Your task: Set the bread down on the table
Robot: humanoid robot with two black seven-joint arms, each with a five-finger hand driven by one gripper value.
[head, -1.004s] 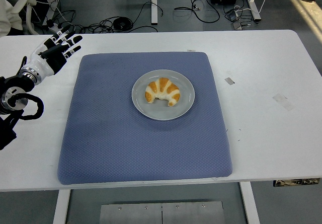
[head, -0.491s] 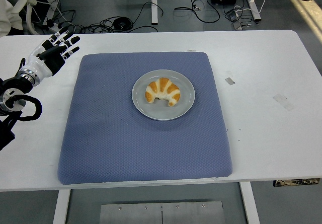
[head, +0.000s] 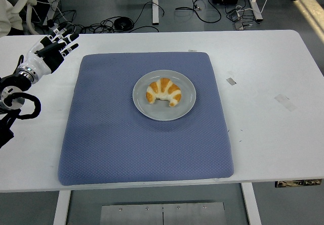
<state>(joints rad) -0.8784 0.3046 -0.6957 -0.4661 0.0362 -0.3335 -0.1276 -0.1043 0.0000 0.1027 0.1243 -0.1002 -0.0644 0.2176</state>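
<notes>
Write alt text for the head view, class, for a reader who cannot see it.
A croissant sits on a grey plate right of centre and toward the back of a blue mat on a white table. The left robot hand, fingers spread, hovers off the mat's far left corner.

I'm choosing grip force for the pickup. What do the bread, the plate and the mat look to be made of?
The bread is a croissant-like baked roll: golden-brown crust with pale bands, likely soft and flaky. The plate looks like glazed ceramic or hard plastic, smooth grey with a faint sheen; which one cannot be told. The mat seems padded fabric or foam, matte blue with a fine dimpled weave.
</notes>
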